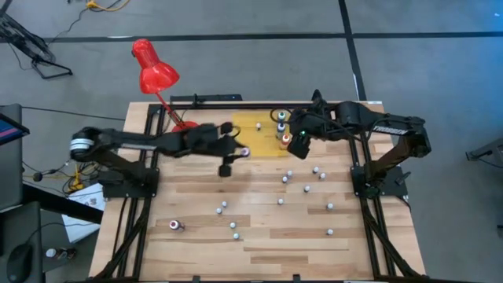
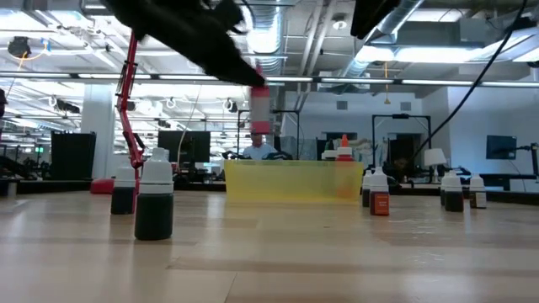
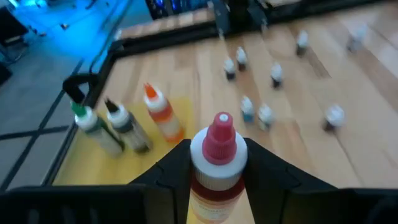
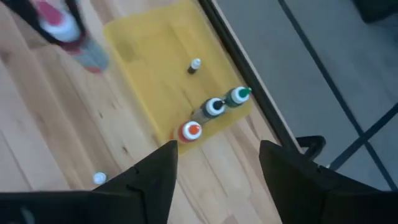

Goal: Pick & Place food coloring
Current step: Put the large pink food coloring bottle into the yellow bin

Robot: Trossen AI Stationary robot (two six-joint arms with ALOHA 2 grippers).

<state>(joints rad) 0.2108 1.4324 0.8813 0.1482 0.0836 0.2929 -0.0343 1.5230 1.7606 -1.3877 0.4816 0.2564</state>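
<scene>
In the yellow bin [image 1: 253,138] at the far side of the bench [image 1: 259,251], three bottles already stand close together near one edge: one with a green cap [image 4: 238,95], one dark [image 4: 213,107] and one orange [image 4: 190,131]. The right wrist view shows one more small bottle [image 4: 194,65] standing alone, farther inside the bin. So I judge that a smaller part of the work is done.

About ten small bottles [image 1: 289,174] are still spread over the wood, most of them on the right half and toward the near edge. One of them [image 1: 175,226], near the left front, seems to lie on its side. The red lamp [image 1: 154,69] stands at the far left corner and has no part in the task.

The left gripper [image 3: 217,171] holds a bottle with a red cap [image 3: 217,158]. Its jaws pinch the body from both sides, and the bottle is upright. In the low view it hangs in the air, above the bench and close to the bin's left edge, so it is not yet placed.

The right gripper [image 4: 214,165] hovers over the bin's right edge, above the three standing bottles. Its jaws are partly open and nothing is between them.
</scene>
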